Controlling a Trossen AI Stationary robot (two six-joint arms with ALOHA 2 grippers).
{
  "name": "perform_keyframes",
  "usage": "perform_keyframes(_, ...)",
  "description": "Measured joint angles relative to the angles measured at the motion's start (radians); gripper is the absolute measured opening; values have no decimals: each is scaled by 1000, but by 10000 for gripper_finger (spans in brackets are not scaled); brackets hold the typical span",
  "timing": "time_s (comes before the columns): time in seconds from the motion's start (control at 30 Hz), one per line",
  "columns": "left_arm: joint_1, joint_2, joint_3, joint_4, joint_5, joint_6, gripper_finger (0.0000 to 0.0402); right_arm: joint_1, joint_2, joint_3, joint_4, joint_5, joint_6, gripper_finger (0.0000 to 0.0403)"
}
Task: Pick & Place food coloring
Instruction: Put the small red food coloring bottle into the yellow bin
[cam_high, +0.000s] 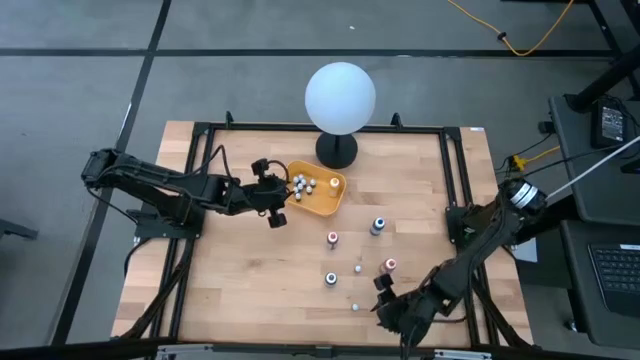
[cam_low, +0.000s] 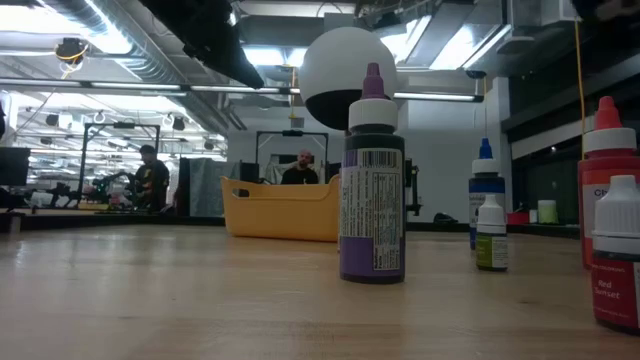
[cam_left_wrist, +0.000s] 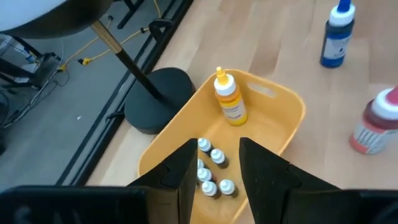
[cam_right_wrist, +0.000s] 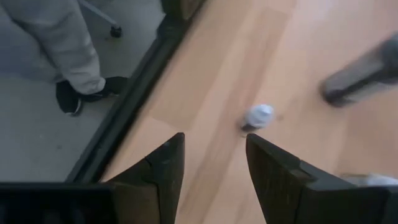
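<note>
Yellow plastic tray (cam_left_wrist: 283, 106) w/ tiny round-capped bottles (cam_left_wrist: 214, 171), both grippers' jaws parted, empty

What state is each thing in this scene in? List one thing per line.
Yellow tray: on the table, holding several small bottles.
Yellow-topped bottle: inside the tray.
Purple-topped bottle: upright on the table.
Blue-topped bottle: upright, outside the tray.
Left gripper: open, empty, over the tray.
Right gripper: open, empty.

Two matte black jointed arms with exposed cables; the right arm (cam_high: 500, 225) carries a white elbow band.
</note>
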Motion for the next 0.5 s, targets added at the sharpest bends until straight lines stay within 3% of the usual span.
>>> perform_keyframes(0.2,-89,0,37,4,-62,-88,110,-8,99,0,38,2,58,172)
perform_keyframes(0.5,-224,0,119,3,-264,-117,106,-67,217,-1,86,7,246,177)
